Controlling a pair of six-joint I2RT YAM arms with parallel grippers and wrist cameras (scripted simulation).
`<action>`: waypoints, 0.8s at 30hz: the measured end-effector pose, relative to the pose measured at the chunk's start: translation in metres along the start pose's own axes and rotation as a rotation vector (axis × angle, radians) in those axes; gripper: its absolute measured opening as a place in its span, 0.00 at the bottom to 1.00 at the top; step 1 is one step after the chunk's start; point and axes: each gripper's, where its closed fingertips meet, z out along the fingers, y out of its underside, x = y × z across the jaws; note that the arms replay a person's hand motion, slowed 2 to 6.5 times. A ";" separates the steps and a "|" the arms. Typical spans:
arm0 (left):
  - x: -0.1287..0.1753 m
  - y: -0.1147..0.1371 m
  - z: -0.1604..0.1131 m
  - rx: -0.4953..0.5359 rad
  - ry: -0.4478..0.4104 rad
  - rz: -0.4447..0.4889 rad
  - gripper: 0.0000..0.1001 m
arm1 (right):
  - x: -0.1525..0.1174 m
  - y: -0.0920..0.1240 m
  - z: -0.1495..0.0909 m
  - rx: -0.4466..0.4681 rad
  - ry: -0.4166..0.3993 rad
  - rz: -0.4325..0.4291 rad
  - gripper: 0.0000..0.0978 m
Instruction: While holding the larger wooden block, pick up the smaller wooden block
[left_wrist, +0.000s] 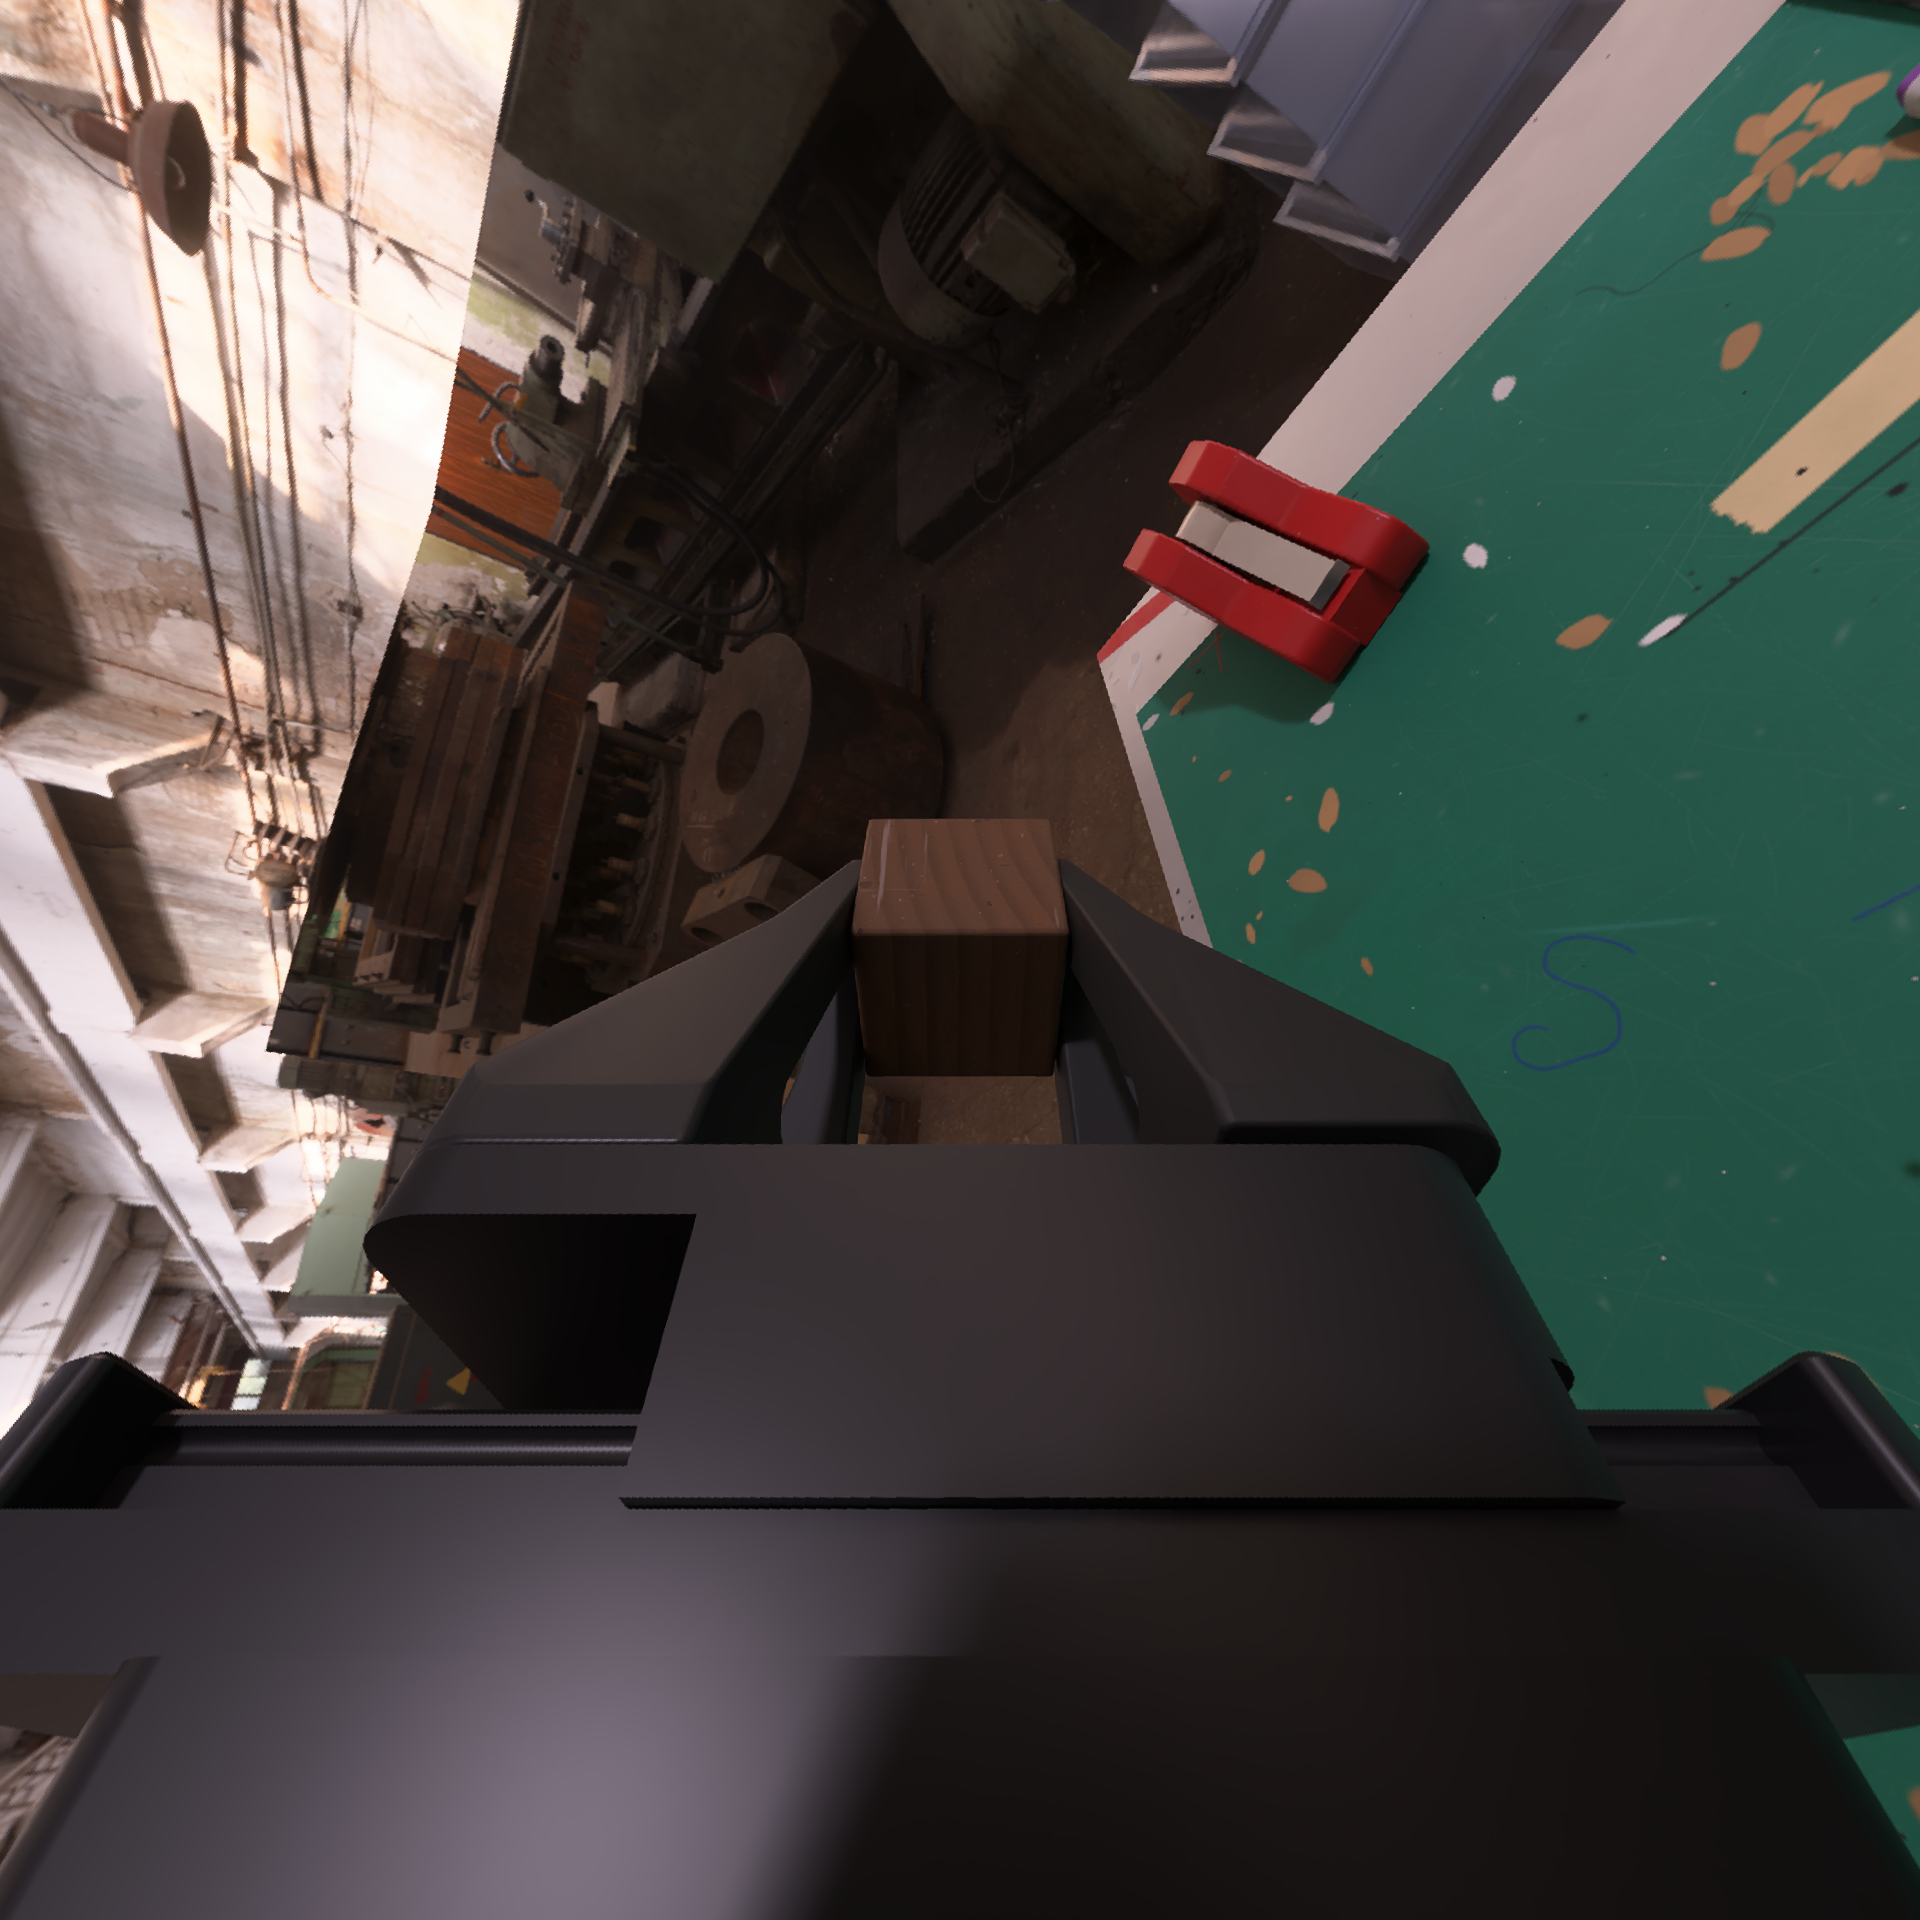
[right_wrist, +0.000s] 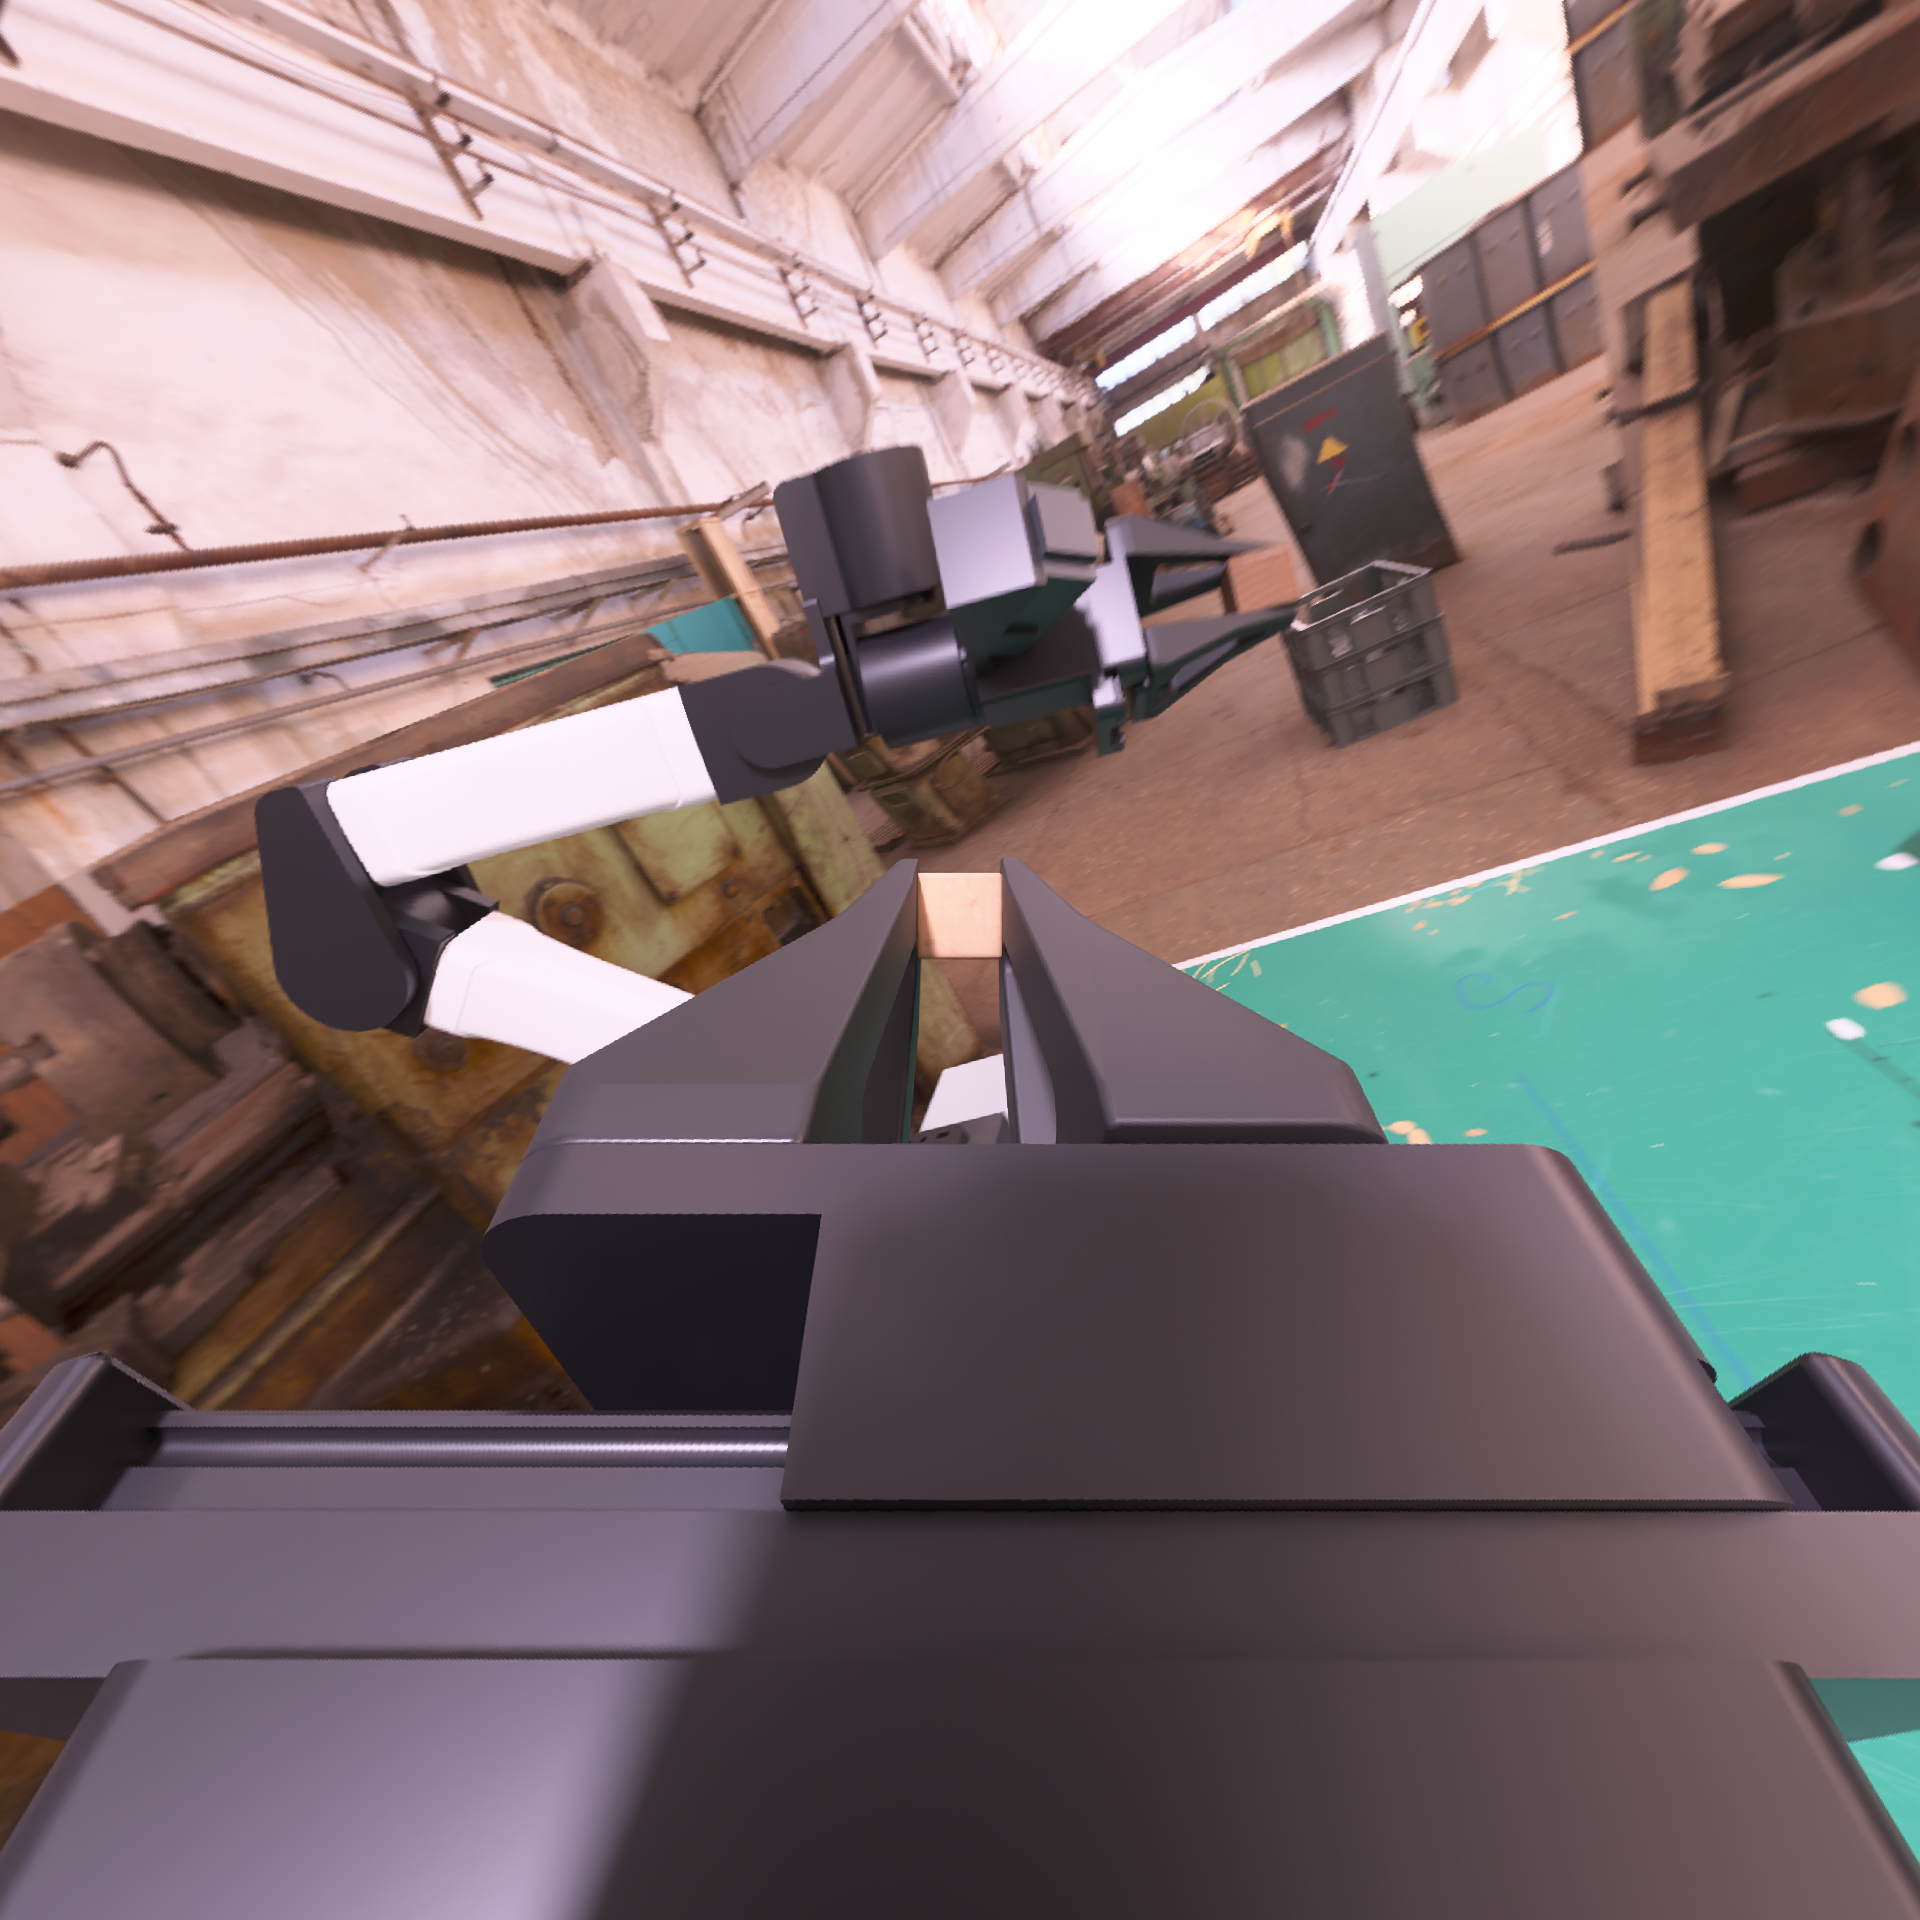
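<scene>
Larger wooden block (left_wrist: 958, 940) clamped in left gripper (left_wrist: 961, 894), smaller wooden block (right_wrist: 958, 912) in right gripper (right_wrist: 960, 904)

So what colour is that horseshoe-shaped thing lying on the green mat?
Red, with a grey bar between its prongs. The horseshoe-shaped thing shows best in the left wrist view.

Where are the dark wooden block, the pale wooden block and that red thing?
dark wooden block (left_wrist: 961, 940), left wrist view, its front face.
pale wooden block (right_wrist: 958, 912), right wrist view, its visible face.
red thing (left_wrist: 1283, 556), left wrist view, its red body.

Larger wooden block (left_wrist: 961, 940): dark brown, clamped off the table. Smaller wooden block (right_wrist: 958, 914): pale, likewise clamped aloft.
</scene>
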 end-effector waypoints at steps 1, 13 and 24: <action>-0.001 0.000 0.000 0.002 0.001 -0.005 0.28 | -0.002 -0.008 -0.005 0.011 0.016 -0.023 0.13; -0.003 0.000 -0.003 0.009 0.005 -0.020 0.28 | -0.001 -0.080 -0.056 0.037 0.269 -0.221 0.13; -0.012 0.009 -0.003 -0.020 -0.010 -0.033 0.28 | -0.020 -0.149 -0.068 0.053 0.333 -0.315 0.13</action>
